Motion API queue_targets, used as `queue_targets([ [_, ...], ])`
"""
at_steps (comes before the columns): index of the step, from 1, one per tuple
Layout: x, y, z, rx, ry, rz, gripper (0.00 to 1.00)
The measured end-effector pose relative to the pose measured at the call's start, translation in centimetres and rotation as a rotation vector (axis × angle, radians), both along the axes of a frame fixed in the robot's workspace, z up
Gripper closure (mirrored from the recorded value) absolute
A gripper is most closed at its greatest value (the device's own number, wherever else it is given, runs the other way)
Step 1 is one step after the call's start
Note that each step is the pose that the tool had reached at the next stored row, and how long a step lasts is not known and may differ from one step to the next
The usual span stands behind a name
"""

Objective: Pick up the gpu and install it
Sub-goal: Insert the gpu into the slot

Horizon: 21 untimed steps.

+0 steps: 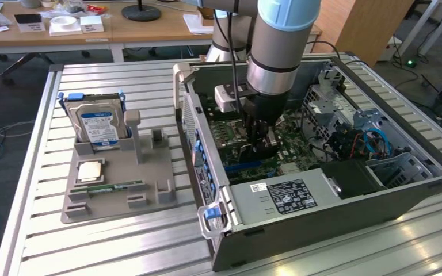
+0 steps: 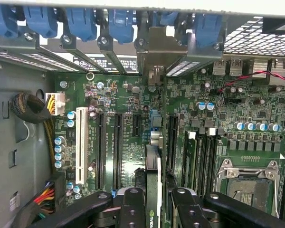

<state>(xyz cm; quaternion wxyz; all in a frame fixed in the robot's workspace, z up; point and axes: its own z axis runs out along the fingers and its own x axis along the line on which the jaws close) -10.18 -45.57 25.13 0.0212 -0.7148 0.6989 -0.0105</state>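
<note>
Installation step in hand, with the card inside the chassis. The arm's black two-fingered gripper (image 2: 154,202) reaches down into the open black tower computer case (image 1: 405,184), which lies on its side on the slatted aluminium table (image 1: 113,247). Its jaws are closed on the gpu (image 2: 153,178), a slim green-boarded card seen edge-on in the wrist view, with one black finger (image 2: 133,206) against each face. The card stands upright over the green motherboard (image 2: 133,95), between the long black expansion slots (image 2: 118,147) and the silver processor socket (image 2: 249,185). A silver end bracket (image 2: 156,52) sits at the case's rear wall below the row of blue retention clips (image 2: 80,21). Whether the card's lower edge has entered a slot cannot be told. By judgement, seating calls for the card edge held parallel to its slot, the bracket in line with its rear opening, and a straight, even press. On the exterior view's left, a grey moulded parts holder (image 1: 113,195) carries a silver hard drive with a blue-white label (image 1: 98,123).
</note>
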Motion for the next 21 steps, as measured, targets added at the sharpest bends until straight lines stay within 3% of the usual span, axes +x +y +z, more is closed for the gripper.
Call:
queue_targets([
  [5, -0.13, 0.00, -0.01, 0.0000, -0.0038, 0.001, 0.74],
  [21, -0.19, 0.00, -0.08, 0.0001, -0.0040, 0.000, 0.74],
])
